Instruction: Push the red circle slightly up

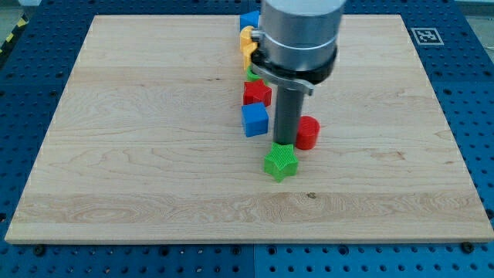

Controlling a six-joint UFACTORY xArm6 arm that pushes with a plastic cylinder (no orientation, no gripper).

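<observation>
Red circle point(307, 133) sits near the board's point(139, 154) middle, just right of my rod; my tip point(285, 144) holds nothing, its end hidden behind the green star point(280, 163). Blue cube point(255, 120) stands left.

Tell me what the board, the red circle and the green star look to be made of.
Board: pale wood, matte, judging by the long grain lines and small knots. Red circle: probably plastic, solid colour with fine ridged lines on its side. Green star: likely the same, showing fine ridged lines too. My tip is hidden behind the green star.
</observation>
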